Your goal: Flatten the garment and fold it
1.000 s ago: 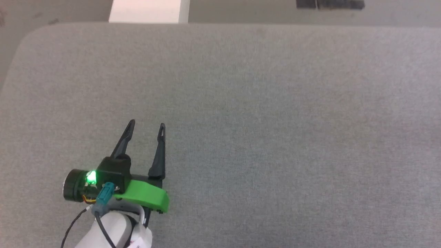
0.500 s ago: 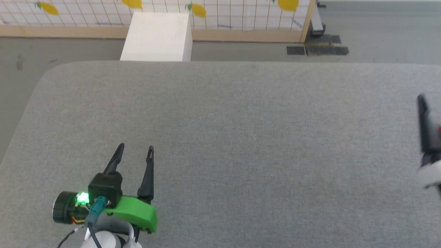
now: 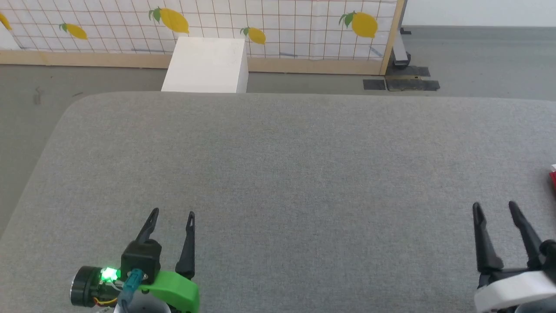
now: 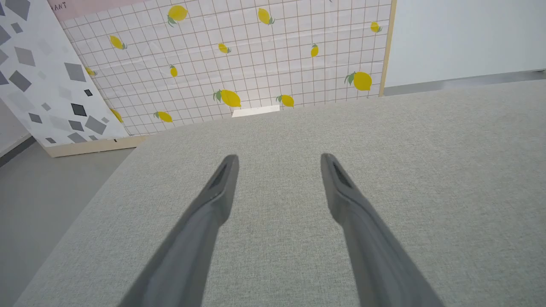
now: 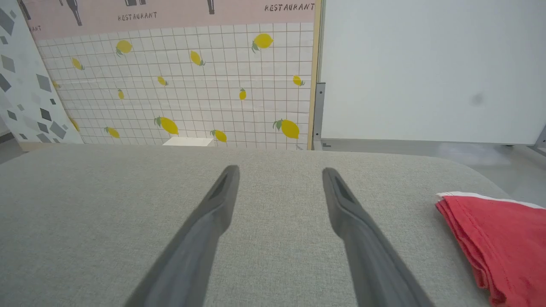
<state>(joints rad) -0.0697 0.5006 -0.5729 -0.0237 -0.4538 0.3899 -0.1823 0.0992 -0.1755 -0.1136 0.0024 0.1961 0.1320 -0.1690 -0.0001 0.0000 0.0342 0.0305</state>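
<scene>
Since the garment (image 5: pixel 499 238) sits at the lower right of my right wrist view and is just a red-and-white sliver at the right edge of the head view, most of it is cut off. Both pincers are spread wide and empty over the grey pad (image 3: pixel 278 152): left gripper (image 3: pixel 172 213) lower left, right gripper (image 3: pixel 494 205) lower right. My worry is that it looks close to the pad's edge, so a sloppy reach could shove it off. Or I'd pinch one layer of that stack. Can't tell waistband from leg.
</scene>
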